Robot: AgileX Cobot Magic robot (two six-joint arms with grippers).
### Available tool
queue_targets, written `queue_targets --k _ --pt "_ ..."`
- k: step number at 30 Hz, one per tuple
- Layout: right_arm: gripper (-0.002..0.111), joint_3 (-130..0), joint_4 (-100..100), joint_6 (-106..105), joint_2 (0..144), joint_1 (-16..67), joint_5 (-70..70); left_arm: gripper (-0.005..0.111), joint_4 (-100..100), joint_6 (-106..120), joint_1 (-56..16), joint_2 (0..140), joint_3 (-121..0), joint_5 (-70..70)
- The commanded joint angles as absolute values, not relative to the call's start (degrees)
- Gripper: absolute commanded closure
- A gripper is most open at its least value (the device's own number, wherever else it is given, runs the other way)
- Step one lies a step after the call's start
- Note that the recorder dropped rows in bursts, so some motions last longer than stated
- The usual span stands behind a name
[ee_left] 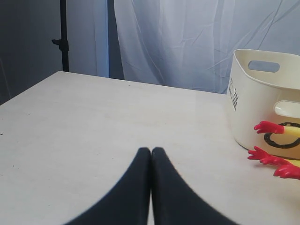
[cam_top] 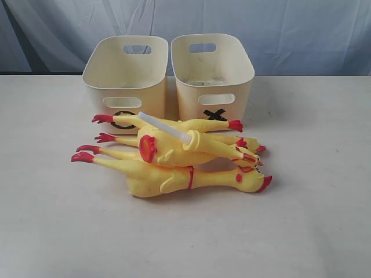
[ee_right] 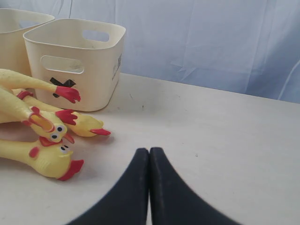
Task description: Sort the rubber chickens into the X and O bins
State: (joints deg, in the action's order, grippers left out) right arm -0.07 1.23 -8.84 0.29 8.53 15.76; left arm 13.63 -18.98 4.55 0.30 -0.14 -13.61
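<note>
Three yellow rubber chickens lie piled on the table in front of the bins. The front one (cam_top: 174,176) points its head right. The top one (cam_top: 185,145) has a white tube (cam_top: 165,127) sticking out. The third (cam_top: 124,153) lies under it. Behind them stand the cream O bin (cam_top: 124,72) on the left and the X bin (cam_top: 211,69) on the right. Neither gripper shows in the exterior view. My left gripper (ee_left: 151,150) is shut and empty, left of the O bin (ee_left: 262,93) and red feet (ee_left: 267,126). My right gripper (ee_right: 149,150) is shut and empty, right of the chicken heads (ee_right: 47,159) and X bin (ee_right: 93,61).
The pale table (cam_top: 185,243) stretches wide on both sides of the pile. A blue-white cloth (cam_top: 278,29) hangs behind it. A dark stand (ee_left: 64,37) rises beyond the table's far left corner in the left wrist view.
</note>
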Motion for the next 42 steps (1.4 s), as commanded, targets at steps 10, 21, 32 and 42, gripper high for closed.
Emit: queue_targets --k 10,21,32,42 --pt "0.109 0.0 1.2 -8.7 0.0 8.6 15.4 0.107 13.8 -19.0 4.4 0.0 0.0 -13.7" --pt "0.109 0.0 4.3 -8.7 0.0 8.6 8.1 0.107 13.8 -19.0 4.4 0.0 0.0 -13.7" --pt "0.109 0.0 4.3 -8.7 0.0 8.6 7.2 0.107 14.0 -19.0 4.4 0.0 0.0 -13.7" --pt "0.109 0.0 15.4 -8.7 0.0 8.6 -2.0 0.107 14.0 -19.0 4.4 0.0 0.0 -13.7"
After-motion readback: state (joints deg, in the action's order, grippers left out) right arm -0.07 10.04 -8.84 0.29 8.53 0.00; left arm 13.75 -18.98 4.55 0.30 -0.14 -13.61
